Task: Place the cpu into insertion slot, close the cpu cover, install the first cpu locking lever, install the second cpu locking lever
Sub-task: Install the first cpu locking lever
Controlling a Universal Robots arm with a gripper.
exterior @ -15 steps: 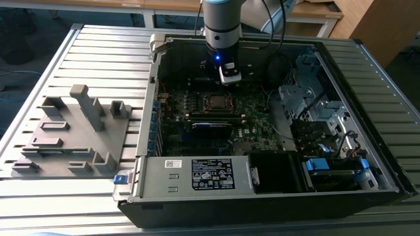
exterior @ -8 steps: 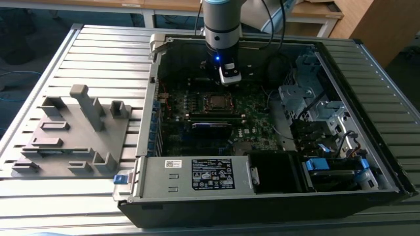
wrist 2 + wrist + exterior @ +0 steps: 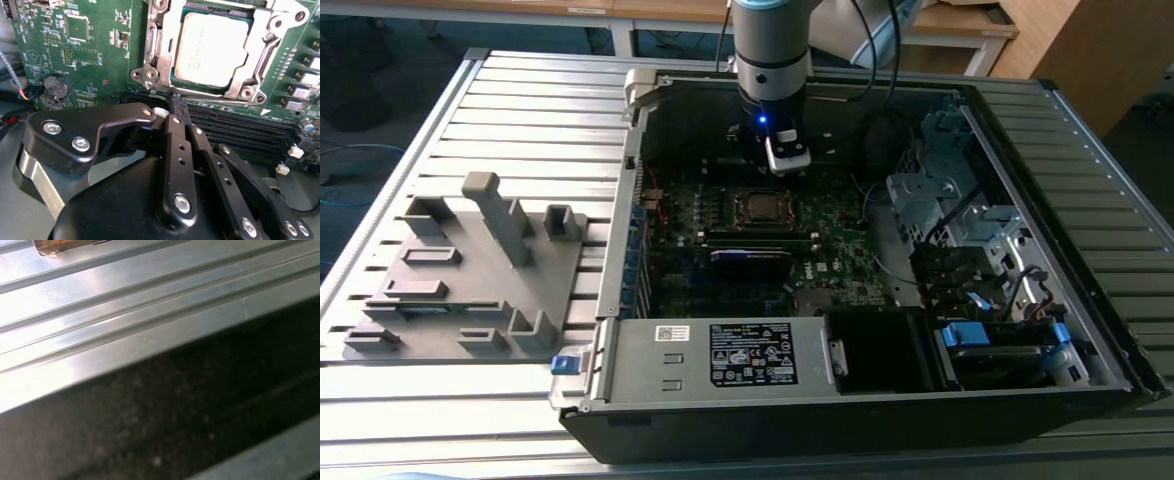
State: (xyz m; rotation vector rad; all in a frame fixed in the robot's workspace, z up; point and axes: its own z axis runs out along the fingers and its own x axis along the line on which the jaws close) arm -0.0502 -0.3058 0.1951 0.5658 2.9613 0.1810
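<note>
The end effector has its fingers pinched narrow, gripping nothing visible, tips just beside the edge of the cpu cover. The cpu lies flat just beyond them, framed by that lowered cover on the motherboard.

The exterior view looks down at a slant from high up onto the open black computer case, which lies on the ribbed grey metal tabletop. The second wrist view looks closely past the black gripper onto the green motherboard. These two views share the silver-rimmed insertion slot. The first wrist view skims the tabletop's ridges at very close range, beside a dark band.
</note>
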